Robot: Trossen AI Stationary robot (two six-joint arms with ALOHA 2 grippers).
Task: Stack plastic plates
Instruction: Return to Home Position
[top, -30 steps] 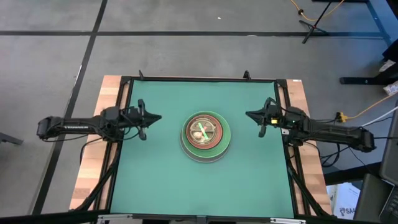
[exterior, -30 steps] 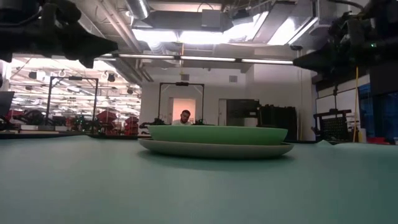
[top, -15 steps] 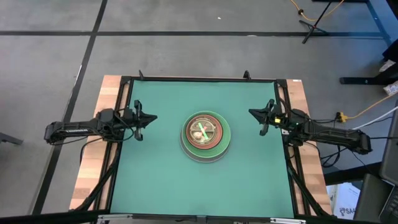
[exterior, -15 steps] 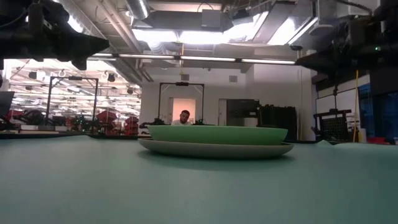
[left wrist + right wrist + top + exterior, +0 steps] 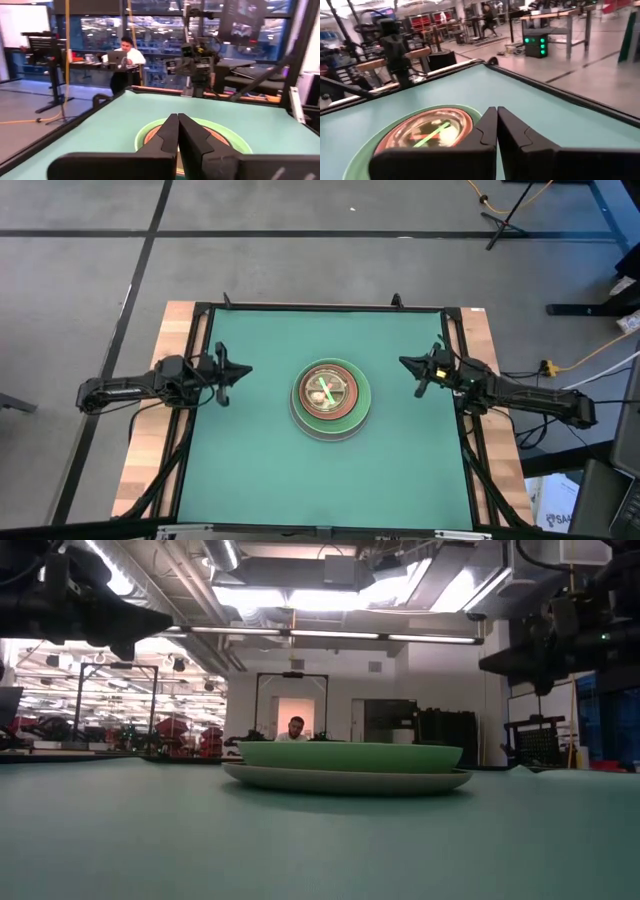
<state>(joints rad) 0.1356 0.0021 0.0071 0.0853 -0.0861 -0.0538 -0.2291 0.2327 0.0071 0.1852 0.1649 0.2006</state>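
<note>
A stack of plastic plates [image 5: 331,398] stands at the middle of the green table: a grey large plate at the bottom, a light green one [image 5: 350,755] on it, a salmon-rimmed plate [image 5: 422,131] and smaller ones inside. The stack also shows in the left wrist view [image 5: 220,140]. My left gripper [image 5: 243,370] is shut and empty, above the table left of the stack. My right gripper [image 5: 404,363] is shut and empty, above the table right of the stack.
Black frame rails [image 5: 330,308] run along the table's edges. Beyond the table, a person sits at a laptop [image 5: 122,57] and another person [image 5: 296,728] shows far behind the stack. Bare green mat lies all around the stack.
My left gripper has drawn back toward the table's left edge. My right gripper has drawn back a little toward the table's right edge and come down a little. The plate stack has kept still.
</note>
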